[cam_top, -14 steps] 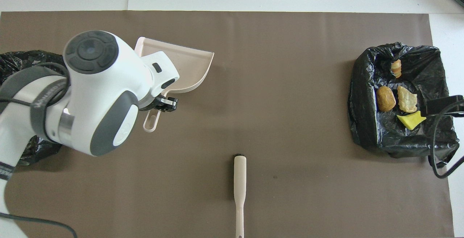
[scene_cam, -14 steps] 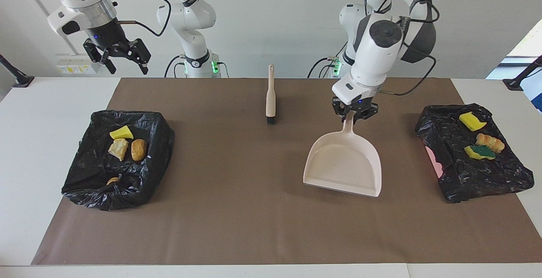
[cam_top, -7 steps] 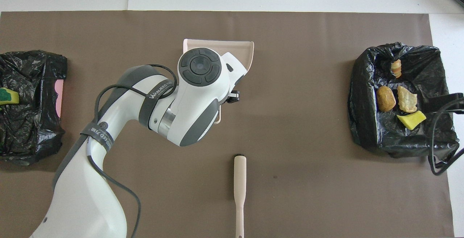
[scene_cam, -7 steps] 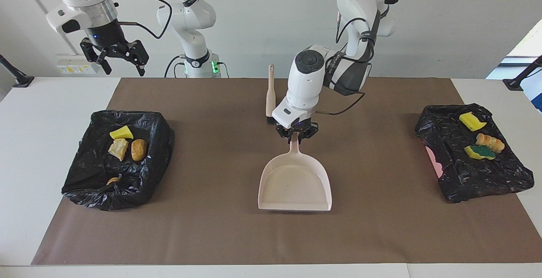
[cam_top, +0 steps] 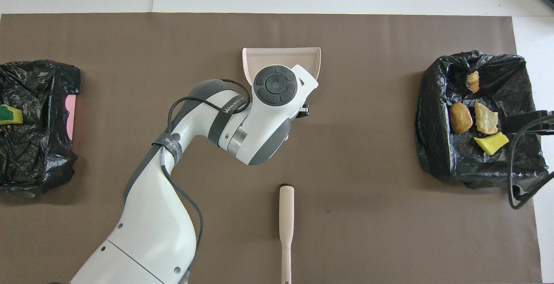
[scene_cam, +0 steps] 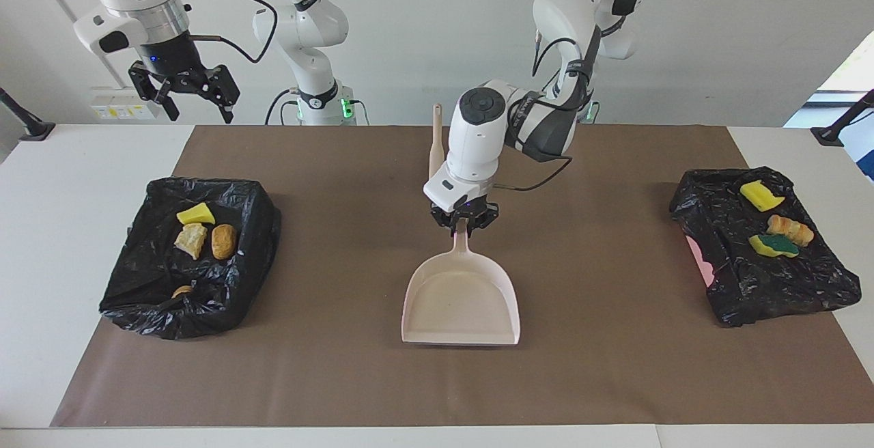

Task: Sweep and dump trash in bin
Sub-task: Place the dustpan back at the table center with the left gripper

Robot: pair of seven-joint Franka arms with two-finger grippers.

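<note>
My left gripper (scene_cam: pixel 464 224) is shut on the handle of the beige dustpan (scene_cam: pixel 461 304) over the middle of the brown mat; the pan is empty, its mouth pointing away from the robots. From overhead the left arm covers most of the dustpan (cam_top: pixel 281 54). The trash lies in two black-lined bins. A yellow sponge piece (scene_cam: pixel 196 214), a pale chunk (scene_cam: pixel 191 240) and a brown lump (scene_cam: pixel 223 241) are in the bin (scene_cam: pixel 136 298) at the right arm's end. Sponge pieces (scene_cam: pixel 761 195) and a bread lump (scene_cam: pixel 791 229) are in the bin (scene_cam: pixel 771 291) at the left arm's end. My right gripper (scene_cam: pixel 184 93) hangs open, high at its own end.
The beige brush (cam_top: pixel 286 219) lies on the mat nearer to the robots than the dustpan, bristles toward the pan, partly hidden by the left arm in the facing view. The brown mat (scene_cam: pixel 328 366) covers most of the white table.
My left arm has carried the dustpan from beside the bin at its own end to the middle of the mat, turning it square. The right gripper has barely moved.
</note>
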